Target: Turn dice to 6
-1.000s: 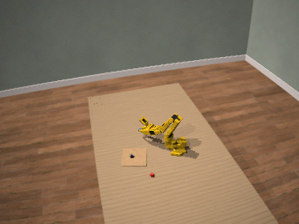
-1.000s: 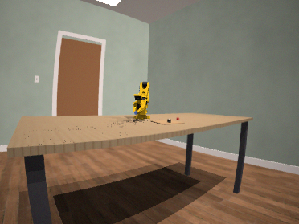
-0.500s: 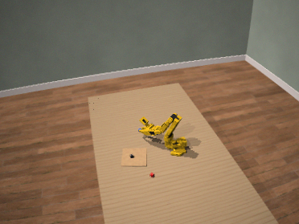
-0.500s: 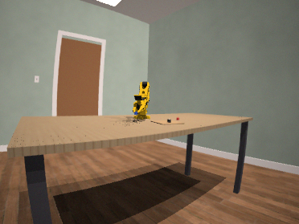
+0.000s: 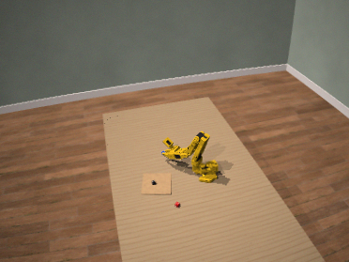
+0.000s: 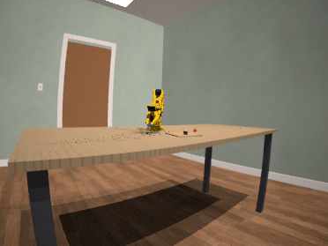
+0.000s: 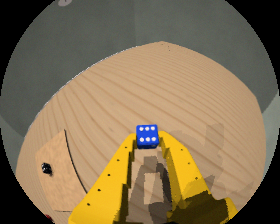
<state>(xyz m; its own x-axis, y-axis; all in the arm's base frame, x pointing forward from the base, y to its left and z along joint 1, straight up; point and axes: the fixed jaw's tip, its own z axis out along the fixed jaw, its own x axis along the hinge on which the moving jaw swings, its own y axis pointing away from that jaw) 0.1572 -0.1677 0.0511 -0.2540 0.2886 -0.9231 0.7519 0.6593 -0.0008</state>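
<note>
While the yellow gripper (image 5: 165,153) (image 6: 149,124) (image 7: 147,136) reaches out over the table (image 5: 230,208) (image 6: 101,146) (image 7: 110,90), its tips are clamped on the blue die (image 5: 163,152) (image 6: 149,125) (image 7: 147,136), a small glossy cube whose face toward the wrist view carries six white pips in two rows of three. With the mat (image 5: 161,190) (image 6: 194,136) (image 7: 60,192) as landmark, the blue die is held off to one side of it, on the side toward the wall with the pale baseboard. The mat is a thin, flat, smooth tan rectangle, lying on a pale wooden top with streaky, wavy grain. On the mat sits the black die (image 5: 154,182) (image 6: 185,132) (image 7: 46,168), a small dark cube, its upper face too small to read. Just beyond the mat's edge, on the bare wood, lies the red die (image 5: 177,205) (image 6: 195,130) (image 7: 48,217). Beside the mat, the angular yellow arm (image 5: 199,151) (image 6: 158,104), with black parts at its joints, stands bent on the table and casts patchy shadows over the grain.
</note>
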